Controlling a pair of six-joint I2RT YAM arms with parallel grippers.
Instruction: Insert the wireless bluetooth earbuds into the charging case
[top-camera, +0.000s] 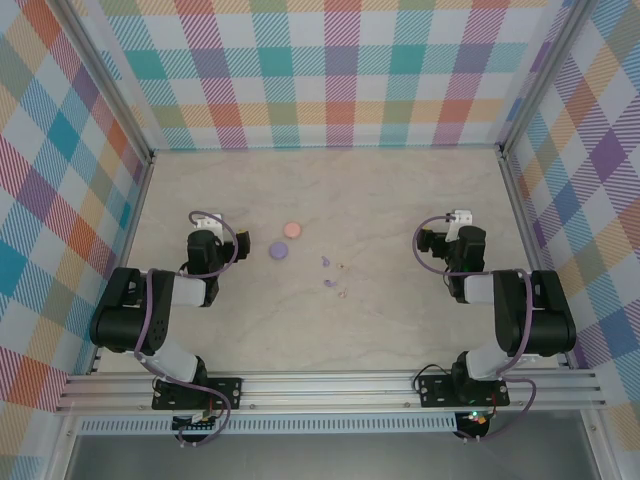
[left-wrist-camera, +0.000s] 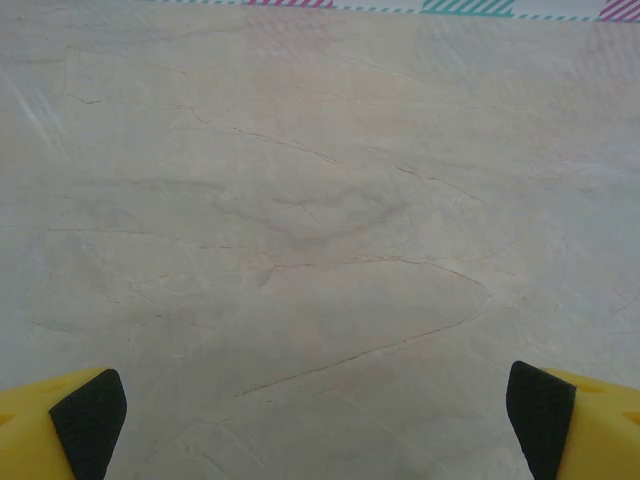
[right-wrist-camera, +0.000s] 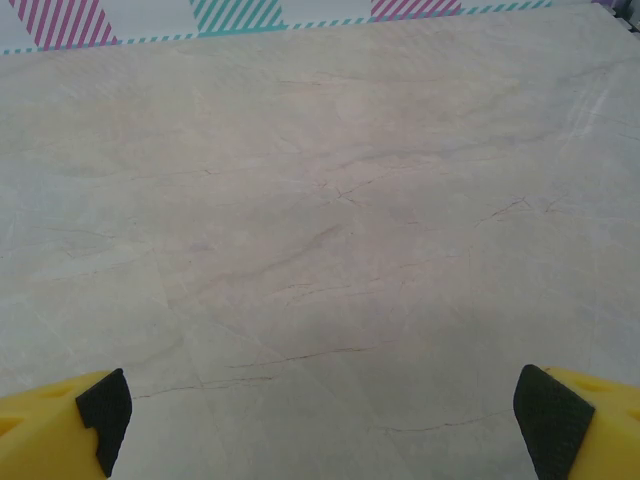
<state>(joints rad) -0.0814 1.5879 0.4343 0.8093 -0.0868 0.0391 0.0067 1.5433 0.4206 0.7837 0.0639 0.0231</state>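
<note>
Left hand (left-wrist-camera: 315, 415) spread wide over bare worktop (left-wrist-camera: 320, 200) | right hand (right-wrist-camera: 325, 412) spread just as wide | earbuds (top-camera: 331, 283), purple and pale, lie scattered mid-worktop between my hands, at 4 o'clock from my left, 8 o'clock from my right, well apart from both | my arms (top-camera: 140, 305) sit folded, elbows back, both hands pointing toward 12 o'clock

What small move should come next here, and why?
Probably swing the right gripper toward its left, over the tiny purple earbud. Both it and the left gripper stand open and empty, and that earbud lies loose on the beige marbled table between the arms.
</note>
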